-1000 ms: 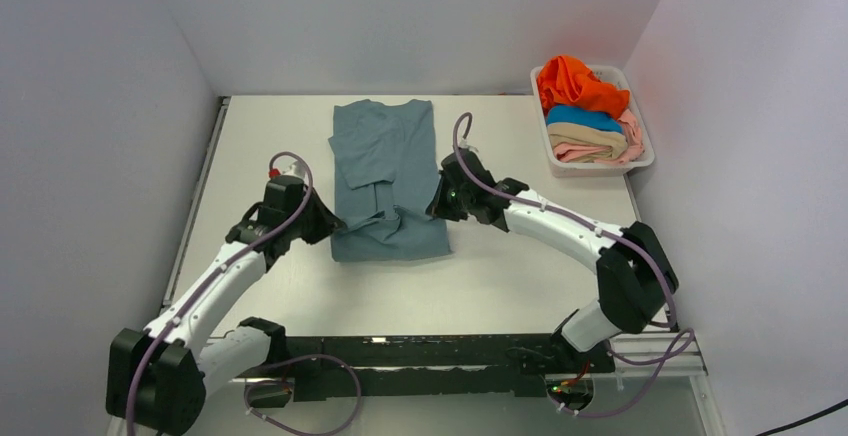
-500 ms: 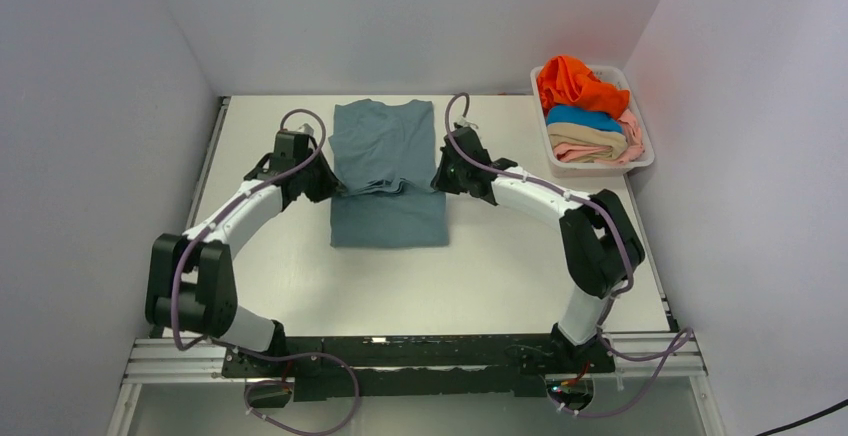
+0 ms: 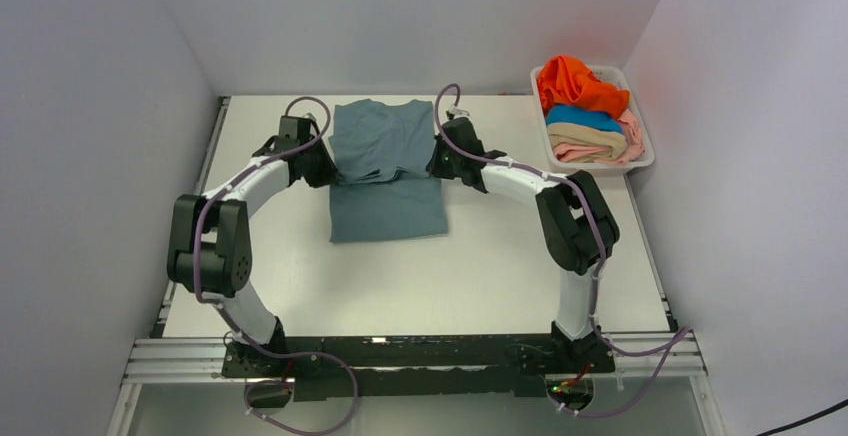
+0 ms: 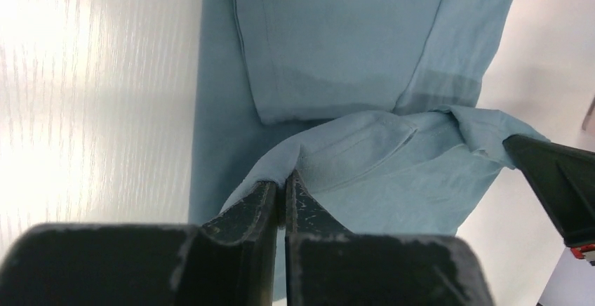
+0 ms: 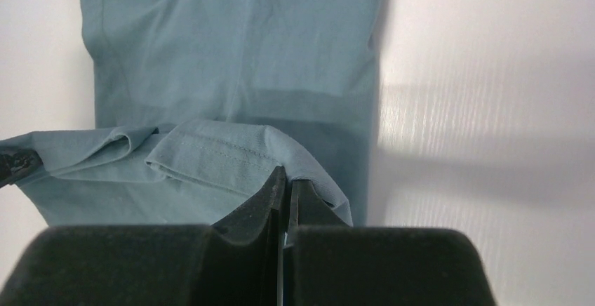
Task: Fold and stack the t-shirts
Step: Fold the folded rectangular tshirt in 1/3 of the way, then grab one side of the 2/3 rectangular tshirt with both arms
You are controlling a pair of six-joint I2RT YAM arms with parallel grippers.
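Note:
A dusty grey-blue t-shirt (image 3: 385, 171) lies on the white table (image 3: 480, 266), its near hem lifted and carried back over its far part. My left gripper (image 3: 328, 173) is shut on the hem's left corner (image 4: 281, 169). My right gripper (image 3: 436, 169) is shut on the hem's right corner (image 5: 295, 169). The lifted edge hangs slack between them. The orange t-shirt (image 3: 578, 83), bright blue t-shirt (image 3: 582, 116), tan t-shirt (image 3: 590, 138) and pale pink t-shirt (image 3: 590, 153) lie heaped in the basket.
A white plastic basket (image 3: 641, 161) stands at the back right of the table, close to the right wall. Grey walls close in the table at left, back and right. A black rail (image 3: 420, 351) runs along the near edge.
Both grippers have carried the shirt's near hem away from the arm bases toward the collar, so the shirt's lower part now lies doubled over. Both arms have stretched out farther.

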